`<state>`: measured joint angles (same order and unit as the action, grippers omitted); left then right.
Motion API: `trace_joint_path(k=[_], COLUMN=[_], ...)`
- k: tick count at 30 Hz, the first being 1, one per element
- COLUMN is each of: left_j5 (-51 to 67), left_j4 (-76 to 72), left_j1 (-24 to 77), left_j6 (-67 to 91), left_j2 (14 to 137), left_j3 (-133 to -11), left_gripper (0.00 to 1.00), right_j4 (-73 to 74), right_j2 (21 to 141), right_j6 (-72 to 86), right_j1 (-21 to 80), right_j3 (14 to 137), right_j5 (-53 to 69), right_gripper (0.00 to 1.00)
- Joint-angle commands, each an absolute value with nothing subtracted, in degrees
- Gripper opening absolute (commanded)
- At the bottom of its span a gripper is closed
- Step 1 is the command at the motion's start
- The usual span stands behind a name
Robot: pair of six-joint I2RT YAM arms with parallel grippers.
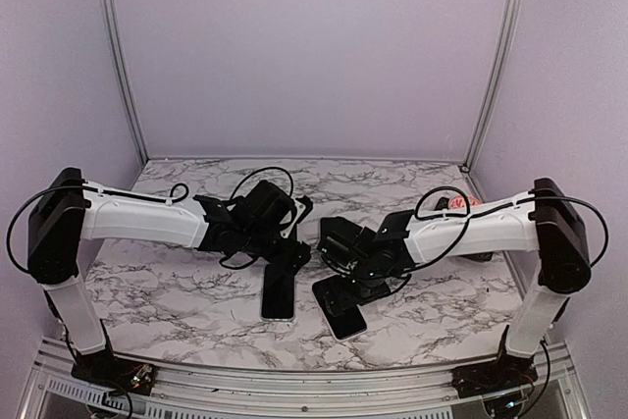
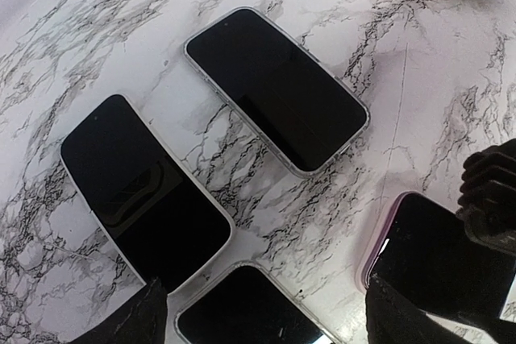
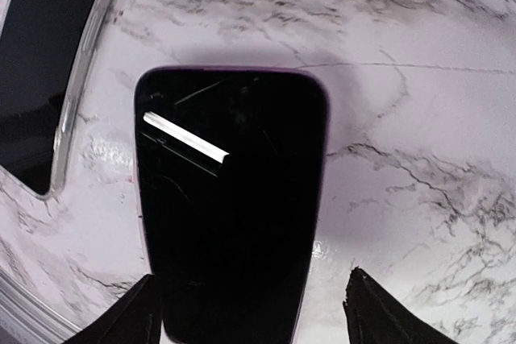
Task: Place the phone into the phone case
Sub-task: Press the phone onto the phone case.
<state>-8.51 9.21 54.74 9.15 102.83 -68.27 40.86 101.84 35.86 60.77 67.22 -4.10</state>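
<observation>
right wrist view cuts off the purple-edged phone at bottom.

The flat marble-pattern tabletop was white with grey-black veining. The pink-purple-rimmed phone had a glossy black screen crossed by one white streak of reflection. The clear-rimmed rectangular phone and the white-rimmed rectangular phone showed plain black screens. The smooth back wall was pale lilac.

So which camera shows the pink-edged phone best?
The right wrist view: the pink-edged phone fills the frame, screen up. The left wrist view catches only part of it at the frame's edge. Overhead it is partly hidden by the right gripper.
</observation>
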Motion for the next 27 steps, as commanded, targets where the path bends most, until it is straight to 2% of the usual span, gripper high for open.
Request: trace_joint_path(k=[1, 4, 7, 10, 13, 16, 27], left_j5=[-6.0, -1.9, -1.4, -2.4, -1.0, -0.3, 3.4], left_j4=[8.8, 8.5, 8.3, 8.4, 8.4, 8.4, 7.5], left_j1=[54.6, 55.1, 57.7, 60.5, 61.9, 63.3, 64.1], left_j6=[10.6, 10.8, 8.5, 7.5, 8.4, 8.6, 8.4], left_j2=[102.1, 100.1, 98.9, 99.5, 100.8, 102.7, 109.7], left_j3=[-67.3, -65.5, -63.7, -62.5, -61.9, -62.1, -63.2], left_gripper=[0.80, 0.68, 0.61, 0.60, 0.53, 0.48, 0.43], right_j4=[40.3, 38.2, 35.3, 33.2, 31.5, 29.9, 34.2], right_j2=[95.7, 94.2, 93.5, 93.7, 94.2, 95.3, 100.2], right_j6=[32.4, 31.3, 31.3, 31.1, 31.7, 32.4, 36.6], right_j1=[58.0, 56.8, 55.7, 55.5, 55.5, 55.7, 60.3], right_j3=[66.0, 62.4, 59.0, 57.5, 55.8, 53.4, 51.2], right_j5=[-3.7, 1.4, 4.6, 6.9, 8.0, 8.8, 5.6], right_gripper=[0.65, 0.48, 0.33, 0.26, 0.19, 0.00, 0.00])
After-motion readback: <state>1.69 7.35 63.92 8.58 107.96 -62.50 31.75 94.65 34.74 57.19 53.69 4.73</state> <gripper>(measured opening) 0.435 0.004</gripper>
